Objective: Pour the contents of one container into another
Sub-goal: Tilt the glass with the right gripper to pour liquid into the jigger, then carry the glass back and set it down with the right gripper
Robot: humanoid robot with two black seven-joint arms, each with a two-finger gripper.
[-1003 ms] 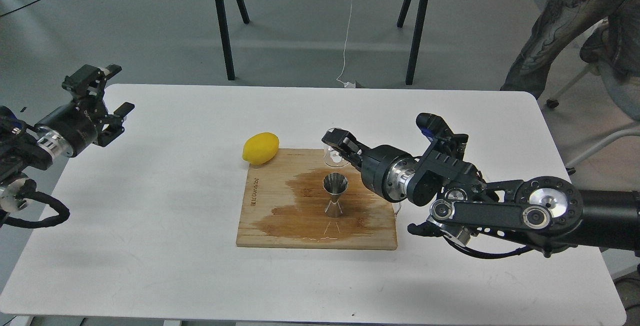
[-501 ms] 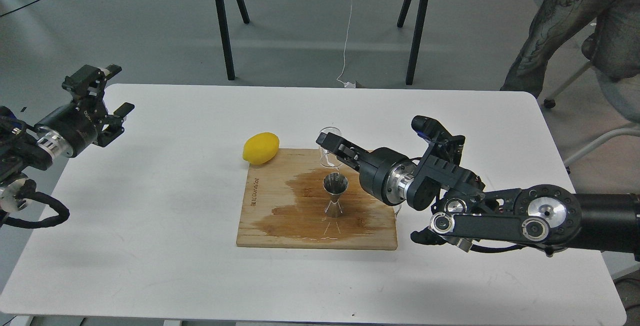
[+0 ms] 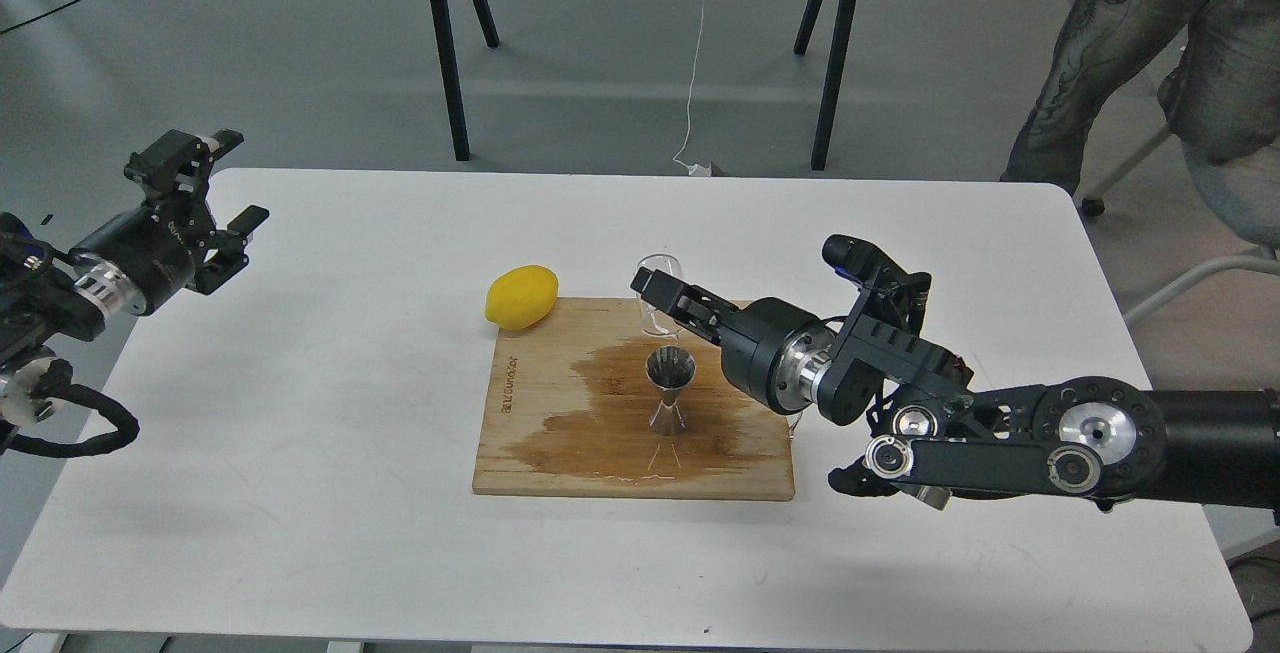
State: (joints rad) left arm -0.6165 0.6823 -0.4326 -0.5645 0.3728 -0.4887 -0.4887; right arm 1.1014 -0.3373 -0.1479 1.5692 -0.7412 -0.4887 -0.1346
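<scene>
The clear glass vessel (image 3: 657, 278) is held just behind and above the steel jigger (image 3: 669, 389), with my right gripper (image 3: 655, 301) shut on its lower half. The glass looks roughly upright, its round rim showing above the black fingers. The hourglass jigger stands upright in the middle of a wet patch on the wooden board (image 3: 540, 453). My left gripper (image 3: 215, 198) hangs open over the table's far left edge, away from everything.
A yellow lemon (image 3: 521, 296) lies at the board's far left corner. The white table (image 3: 300, 493) carries nothing else. Black trestle legs (image 3: 445, 43) stand behind it, and a person (image 3: 1150, 53) stands at the back right.
My right gripper carried the glass a little to the left and up; most of that shift came early. The left arm stayed put.
</scene>
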